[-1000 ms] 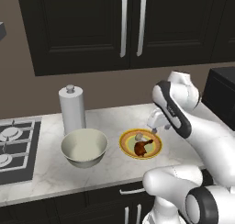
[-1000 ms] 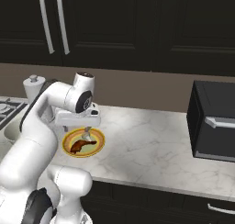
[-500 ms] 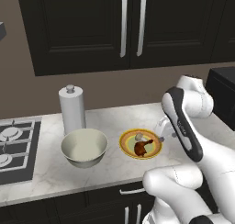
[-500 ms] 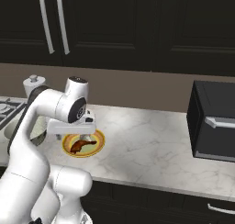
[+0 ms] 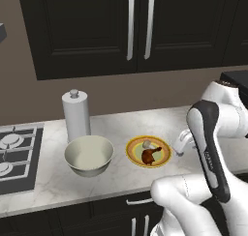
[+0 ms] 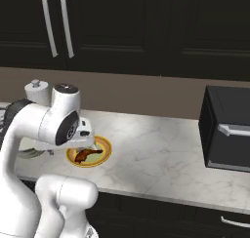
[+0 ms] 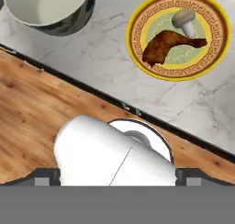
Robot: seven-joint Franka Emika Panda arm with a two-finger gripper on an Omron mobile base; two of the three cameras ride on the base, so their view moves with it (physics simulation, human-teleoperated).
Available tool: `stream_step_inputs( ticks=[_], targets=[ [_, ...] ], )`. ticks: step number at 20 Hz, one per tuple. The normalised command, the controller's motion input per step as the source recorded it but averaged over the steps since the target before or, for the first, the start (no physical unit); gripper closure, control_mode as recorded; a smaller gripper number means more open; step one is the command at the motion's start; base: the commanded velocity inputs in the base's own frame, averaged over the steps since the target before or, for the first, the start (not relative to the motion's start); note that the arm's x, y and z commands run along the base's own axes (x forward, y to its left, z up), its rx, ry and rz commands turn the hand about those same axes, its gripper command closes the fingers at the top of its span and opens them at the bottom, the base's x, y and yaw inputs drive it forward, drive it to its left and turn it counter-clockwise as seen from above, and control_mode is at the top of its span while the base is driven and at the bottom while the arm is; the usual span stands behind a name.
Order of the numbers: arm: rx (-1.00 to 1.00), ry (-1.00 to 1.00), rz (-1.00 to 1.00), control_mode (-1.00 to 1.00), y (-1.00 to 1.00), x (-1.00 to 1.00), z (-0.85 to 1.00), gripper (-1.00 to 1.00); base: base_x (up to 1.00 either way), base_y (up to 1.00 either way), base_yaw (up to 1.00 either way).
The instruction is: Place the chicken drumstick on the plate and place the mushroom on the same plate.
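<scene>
the chicken drumstick (image 7: 167,46) and mushroom (image 7: 184,20) lie on the plate (image 7: 137,23) near the counter's (image 5: 160,121) front edge, gripper (image 5: 183,144) spread open, empty.

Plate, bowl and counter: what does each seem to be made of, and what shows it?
The plate looks like glazed ceramic, with a printed yellow key-pattern rim. The bowl seems to be cream ceramic, smooth and faintly glossy. The counter looks like polished marble, white with grey veins.

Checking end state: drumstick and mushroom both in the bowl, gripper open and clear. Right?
Not the bowl. The drumstick and mushroom both lie on the plate, as the hand view shows; the bowl beside it holds neither. The gripper is open and clear.
</scene>
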Motion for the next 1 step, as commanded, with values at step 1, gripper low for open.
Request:
stream_step_inputs(
  ticks=[1],
  targets=[
    [0.0,-0.15,0.0,-1.0,0.0,-0.56,0.48,-1.0,0.0,0.0,0.0]
  ],
)
